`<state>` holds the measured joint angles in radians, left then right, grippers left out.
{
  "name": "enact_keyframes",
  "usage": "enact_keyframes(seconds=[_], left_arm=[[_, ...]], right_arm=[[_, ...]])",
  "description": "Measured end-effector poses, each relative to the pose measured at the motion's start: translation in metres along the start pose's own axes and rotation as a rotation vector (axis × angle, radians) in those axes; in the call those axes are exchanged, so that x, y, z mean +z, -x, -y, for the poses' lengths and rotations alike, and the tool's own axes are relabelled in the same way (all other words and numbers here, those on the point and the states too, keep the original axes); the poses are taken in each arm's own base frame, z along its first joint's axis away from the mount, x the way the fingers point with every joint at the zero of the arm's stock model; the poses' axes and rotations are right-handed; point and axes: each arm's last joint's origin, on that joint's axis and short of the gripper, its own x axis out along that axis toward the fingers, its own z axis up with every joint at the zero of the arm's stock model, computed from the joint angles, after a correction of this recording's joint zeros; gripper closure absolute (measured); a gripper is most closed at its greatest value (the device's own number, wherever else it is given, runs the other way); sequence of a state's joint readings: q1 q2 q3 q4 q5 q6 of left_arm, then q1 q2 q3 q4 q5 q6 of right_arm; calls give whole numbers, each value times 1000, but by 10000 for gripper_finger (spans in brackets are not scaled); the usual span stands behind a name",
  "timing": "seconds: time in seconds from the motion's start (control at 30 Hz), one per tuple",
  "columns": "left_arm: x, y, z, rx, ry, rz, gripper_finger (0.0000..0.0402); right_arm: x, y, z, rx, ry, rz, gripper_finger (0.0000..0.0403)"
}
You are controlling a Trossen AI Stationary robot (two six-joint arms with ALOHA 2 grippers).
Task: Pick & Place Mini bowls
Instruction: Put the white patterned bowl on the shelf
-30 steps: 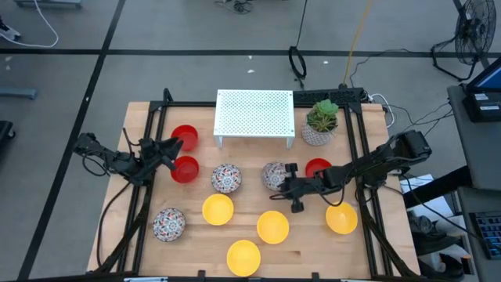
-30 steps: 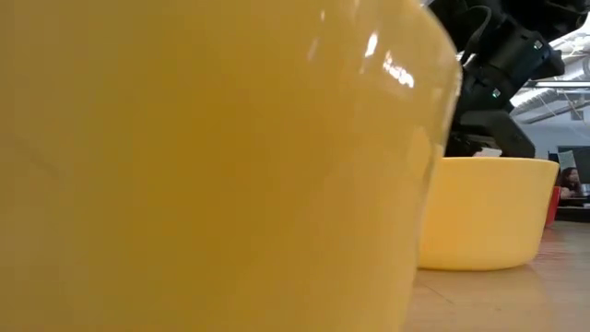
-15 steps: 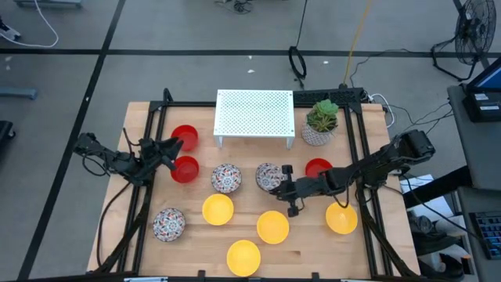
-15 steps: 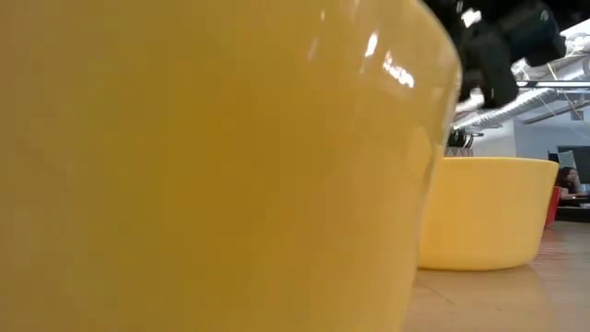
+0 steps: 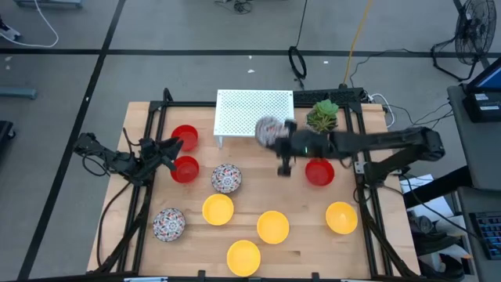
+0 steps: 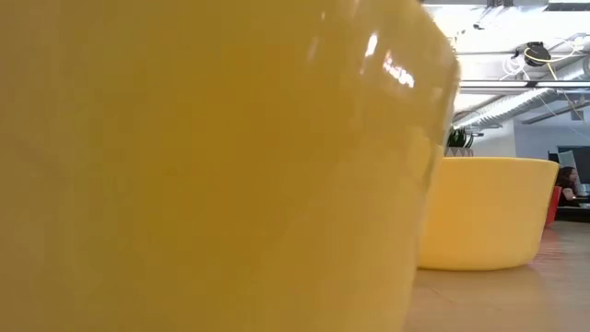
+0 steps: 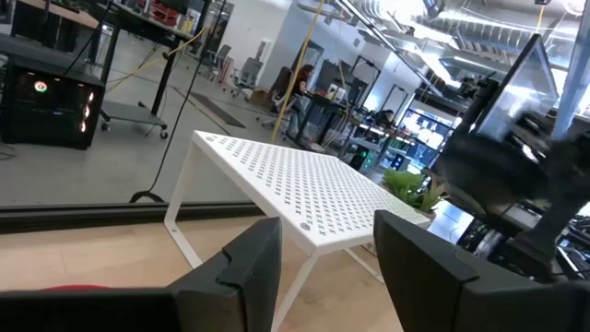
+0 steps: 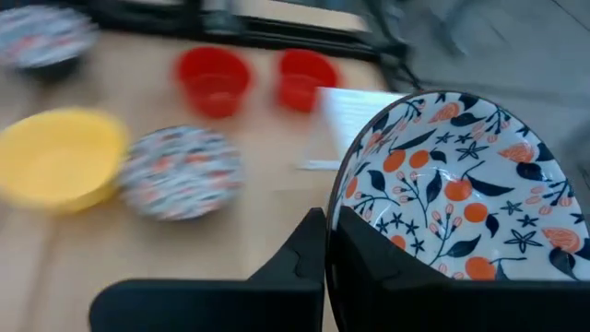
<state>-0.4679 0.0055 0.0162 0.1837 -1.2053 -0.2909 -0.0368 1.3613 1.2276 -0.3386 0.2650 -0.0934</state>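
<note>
Here the right gripper (image 5: 275,139) has its jaws clamped on an empty patterned bowl (image 5: 268,130) above the white rack (image 5: 243,113).

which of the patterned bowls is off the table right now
The patterned bowl pinched by the right gripper, lifted beside the white rack. The other two patterned bowls sit on the table.

— Where does the rack (image 5: 254,113) stand?
— At the back middle of the worktop (image 5: 305,251), with the plant pot (image 5: 320,123) just to its right.
— And the bowls?
— Two (image 5: 185,137) sit left of the rack, one (image 5: 226,178) in front of it, one off its right front, five nearer the front edge.
— The right hand (image 5: 279,145)?
— It holds a bowl (image 5: 268,130) over the rack's right front corner.
</note>
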Motion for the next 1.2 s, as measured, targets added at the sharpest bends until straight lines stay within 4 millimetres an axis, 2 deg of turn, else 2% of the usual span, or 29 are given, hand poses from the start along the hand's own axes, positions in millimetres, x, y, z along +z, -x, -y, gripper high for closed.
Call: enact_keyframes(seconds=[0.1,0.2,0.5,0.6,0.7,1.2], left_arm=[[0,0,0,0,0,0,227],[0,0,0,0,0,0,227],[0,0,0,0,0,0,227],[0,0,0,0,0,0,227],[0,0,0,0,0,0,227],[0,0,0,0,0,0,227]], right_arm=[[4,0,35,-93,-131,-25,401],[0,-1,64,-174,-210,-48,401],[-28,-38,108,-280,-191,-207,400],[-36,-52,116,-297,-179,-239,400],[-41,-57,122,-305,-174,-262,400],[-40,-58,127,-323,-184,-228,399]])
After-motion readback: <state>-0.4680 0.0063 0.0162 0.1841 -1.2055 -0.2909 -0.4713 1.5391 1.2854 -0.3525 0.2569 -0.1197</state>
